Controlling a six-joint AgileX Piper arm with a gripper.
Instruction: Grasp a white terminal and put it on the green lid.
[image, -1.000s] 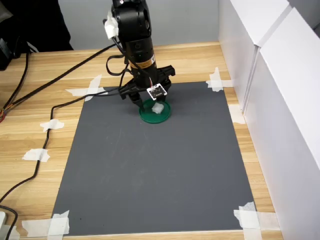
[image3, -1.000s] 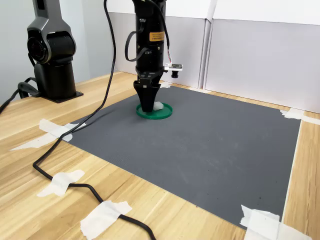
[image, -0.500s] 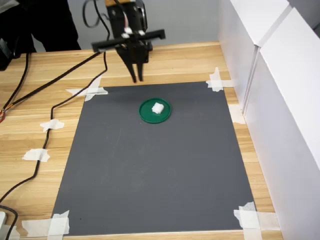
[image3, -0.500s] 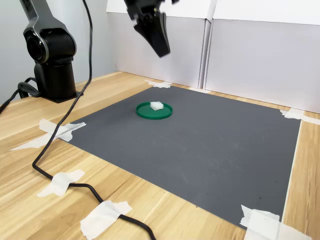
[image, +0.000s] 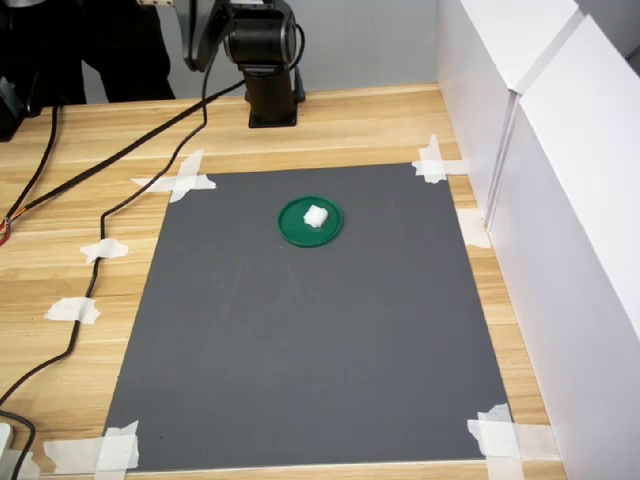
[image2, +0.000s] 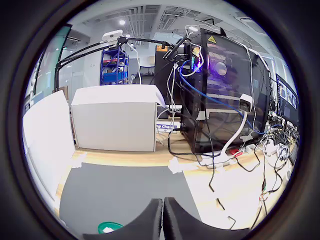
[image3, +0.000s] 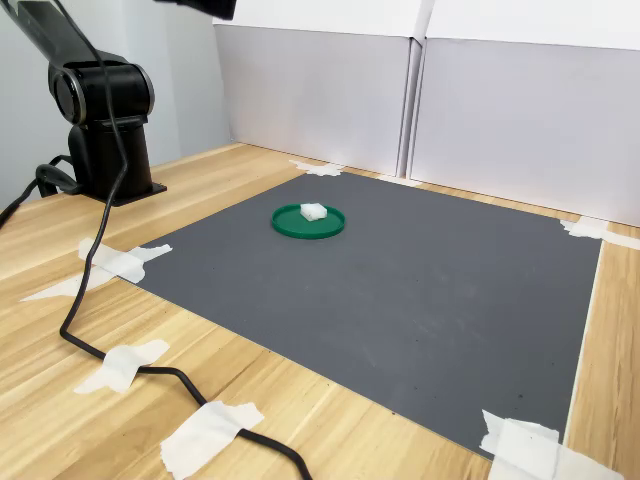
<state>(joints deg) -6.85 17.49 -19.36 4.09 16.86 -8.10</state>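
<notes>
The arm is folded up high over its base at the far end of the wooden table — its lower joints show in both exterior views. In the wrist view the gripper has its two dark fingers pressed together with nothing between them. The white terminal sits on the green lid, which lies on the grey mat — well apart from the arm.

We see a wooden table with a grey mat taped down, white panels along two sides, and ceiling lights beyond.
</notes>
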